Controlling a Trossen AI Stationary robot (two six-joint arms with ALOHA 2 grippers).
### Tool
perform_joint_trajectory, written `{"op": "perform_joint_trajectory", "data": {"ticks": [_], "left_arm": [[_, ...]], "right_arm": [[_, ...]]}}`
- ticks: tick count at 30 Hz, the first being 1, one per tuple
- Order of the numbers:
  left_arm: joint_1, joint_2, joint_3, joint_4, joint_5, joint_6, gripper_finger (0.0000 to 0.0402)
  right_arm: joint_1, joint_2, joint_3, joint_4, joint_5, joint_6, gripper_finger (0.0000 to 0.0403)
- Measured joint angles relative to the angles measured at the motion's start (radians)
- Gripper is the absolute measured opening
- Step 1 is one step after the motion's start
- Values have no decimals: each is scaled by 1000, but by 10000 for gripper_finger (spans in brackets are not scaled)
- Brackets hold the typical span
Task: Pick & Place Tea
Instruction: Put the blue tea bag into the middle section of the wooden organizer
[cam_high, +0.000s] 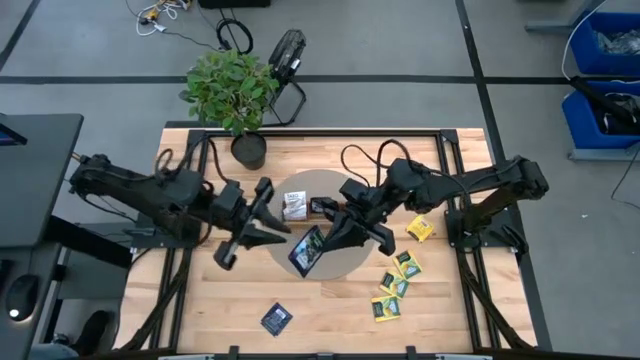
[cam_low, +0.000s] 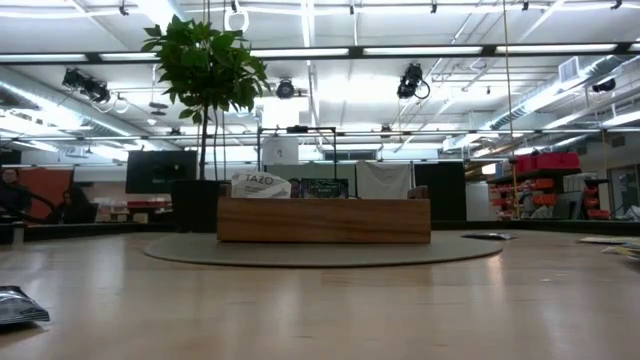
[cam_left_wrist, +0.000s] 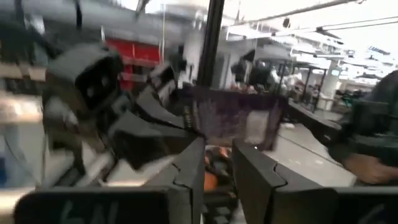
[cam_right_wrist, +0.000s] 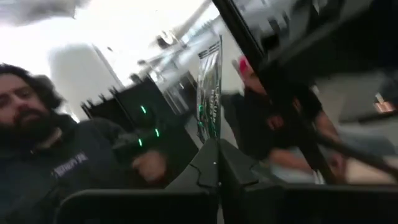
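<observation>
Ceiling strip lights and shelving fill the workshop behind a pale wooden counter (cam_high: 200, 300), where a potted plant (cam_high: 232, 92) stands at the far edge and a round grey mat (cam_high: 345, 262) lies at the centre. On the mat sits a long brown wooden tray (cam_low: 323, 220), with white and dark packets standing up in it.

Both my arms reach in over the mat from opposite sides, elbows out and wrists level and turned inward, so that the two grippers nearly meet at the mat's near edge. My right gripper (cam_high: 328, 238) is clenched on a dark blue tea packet (cam_high: 306, 250) and holds it off the counter, tilted on a corner; in the right wrist view the packet (cam_right_wrist: 210, 93) stands edge-on, straight up from my pinched fingertips (cam_right_wrist: 205, 168). My left gripper (cam_high: 275, 228) sits just beside that same packet on its other side, its fingers (cam_left_wrist: 186, 174) slightly parted with a narrow gap between them and nothing in them; in the left wrist view the packet (cam_left_wrist: 239, 118) hangs just ahead of that gap.

More tea lies flat on the counter: a cluster of yellow-green packets (cam_high: 396, 283) near my right arm's side of the mat, one yellow packet (cam_high: 420, 230) farther back, and a lone dark blue packet (cam_high: 277, 319) near the front edge.

A person in a dark top (cam_right_wrist: 56, 168) shows in the room beyond, in the right wrist view.
</observation>
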Motion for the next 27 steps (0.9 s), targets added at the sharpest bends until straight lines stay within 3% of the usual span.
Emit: {"op": "perform_joint_trajectory", "data": {"ticks": [9,14,21,27], "left_arm": [[-72,-79,0,-317,-33,-239,87],[-105,-76,0,-493,-89,-348,87],[-131,-73,-1,-654,-191,-451,87],[-139,-73,-1,-676,-232,-483,87]], "right_arm": [[-56,-59,1,-640,79,-147,0],[-117,-48,1,-902,92,-219,0],[-187,-43,1,-1015,204,-332,0],[-232,-30,1,-1097,252,-432,0]]}}
